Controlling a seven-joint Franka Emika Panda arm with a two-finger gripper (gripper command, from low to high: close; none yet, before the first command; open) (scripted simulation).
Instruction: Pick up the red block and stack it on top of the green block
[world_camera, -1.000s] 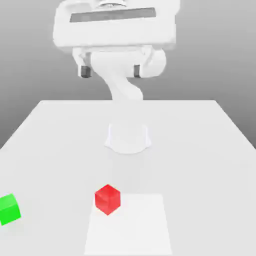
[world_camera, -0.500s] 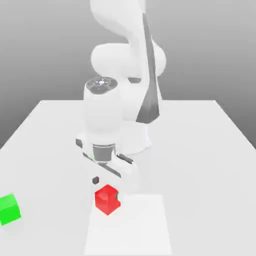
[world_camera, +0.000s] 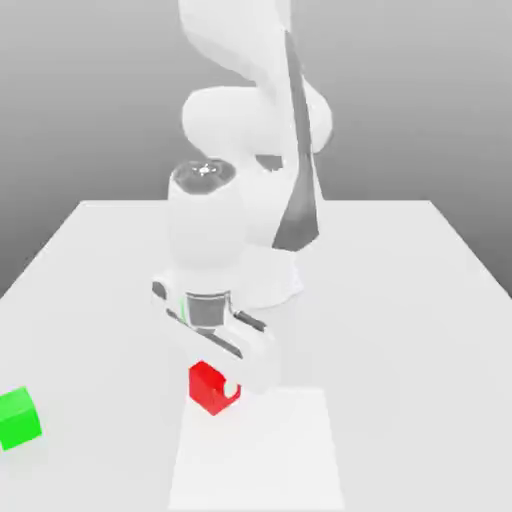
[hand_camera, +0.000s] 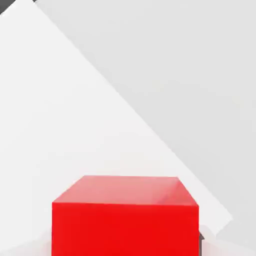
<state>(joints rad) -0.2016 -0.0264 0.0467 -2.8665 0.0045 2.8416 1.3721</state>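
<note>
Red block (world_camera: 207, 389) sits gripped in your hand (world_camera: 228, 380), which points down, slanted across it, near the white sheet's (world_camera: 258, 460) corner; the green block (world_camera: 18, 419) rests on the counter (world_camera: 90, 350), well apart, toward the exterior view's left.

- The held block (world_camera: 207, 390) was between the fingers of the end effector (world_camera: 212, 377), near the patch's far corner on the exterior view's left.
- The other block (world_camera: 18, 419) sat on the surface (world_camera: 400, 350), well apart, at the exterior view's left edge.
- The patch (world_camera: 258, 455) lay on the surface, before the arm's base (world_camera: 268, 278).
- The base stood behind both blocks.
</note>
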